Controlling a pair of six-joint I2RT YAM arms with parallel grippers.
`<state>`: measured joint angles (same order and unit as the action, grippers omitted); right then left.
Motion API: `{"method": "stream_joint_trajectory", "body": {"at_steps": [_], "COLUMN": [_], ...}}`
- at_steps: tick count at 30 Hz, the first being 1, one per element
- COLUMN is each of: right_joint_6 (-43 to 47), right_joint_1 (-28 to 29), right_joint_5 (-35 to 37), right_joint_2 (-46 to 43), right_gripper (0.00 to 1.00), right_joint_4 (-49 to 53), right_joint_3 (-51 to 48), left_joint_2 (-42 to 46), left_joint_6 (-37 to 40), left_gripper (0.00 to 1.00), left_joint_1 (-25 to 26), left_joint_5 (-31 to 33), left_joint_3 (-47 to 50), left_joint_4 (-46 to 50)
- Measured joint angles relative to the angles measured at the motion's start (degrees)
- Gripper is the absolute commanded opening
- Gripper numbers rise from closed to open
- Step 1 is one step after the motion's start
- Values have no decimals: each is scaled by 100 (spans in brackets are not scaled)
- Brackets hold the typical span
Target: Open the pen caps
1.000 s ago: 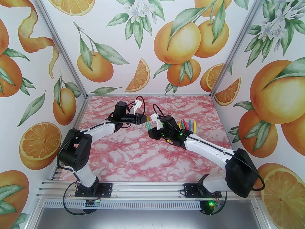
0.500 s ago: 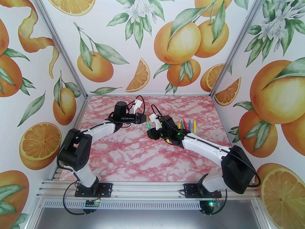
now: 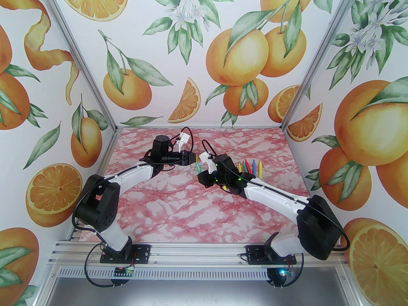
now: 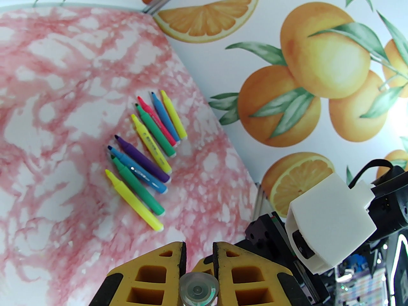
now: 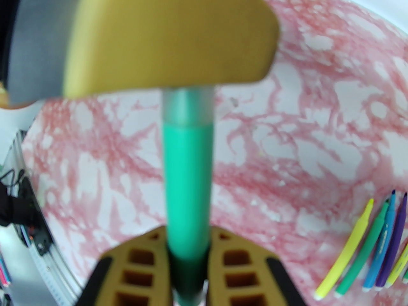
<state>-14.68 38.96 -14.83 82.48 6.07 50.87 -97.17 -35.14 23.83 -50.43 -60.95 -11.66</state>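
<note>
A green pen (image 5: 188, 177) hangs in the air between my two grippers above the middle of the table. My right gripper (image 5: 188, 231) is shut on its barrel. The pen's cap (image 5: 188, 107) looks translucent and runs up under a yellow finger (image 5: 169, 33) of my left gripper, which is shut on it. In the left wrist view the cap's round end (image 4: 198, 290) sits between the nearly closed fingers of the left gripper (image 4: 199, 247). From above, the left gripper (image 3: 193, 158) and the right gripper (image 3: 202, 174) meet at the green pen (image 3: 199, 168).
Several uncapped markers (image 4: 149, 145) lie side by side on the pink marble table (image 4: 47, 91), right of the grippers; they also show from above (image 3: 250, 166) and at the lower right (image 5: 366, 253). A small yellow piece (image 3: 225, 188) lies under the right arm. Walls close the back and sides.
My right gripper has shut on the green pen's barrel and shifted slightly left. The left arm's elbow has sunk a little, and its gripper stays shut on the cap.
</note>
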Motion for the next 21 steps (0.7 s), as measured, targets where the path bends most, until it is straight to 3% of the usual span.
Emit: {"method": "stream_joint_trajectory", "body": {"at_steps": [21], "right_joint_6": [216], "right_joint_1": [-37], "right_joint_5": [-87], "right_joint_2": [-306], "right_gripper": [0], "right_joint_4": [-337], "right_joint_3": [-511], "left_joint_2": [0], "left_joint_6": [-190], "left_gripper": [0], "left_joint_1": [20], "left_joint_5": [63], "left_joint_3": [-70], "left_joint_4": [621]}}
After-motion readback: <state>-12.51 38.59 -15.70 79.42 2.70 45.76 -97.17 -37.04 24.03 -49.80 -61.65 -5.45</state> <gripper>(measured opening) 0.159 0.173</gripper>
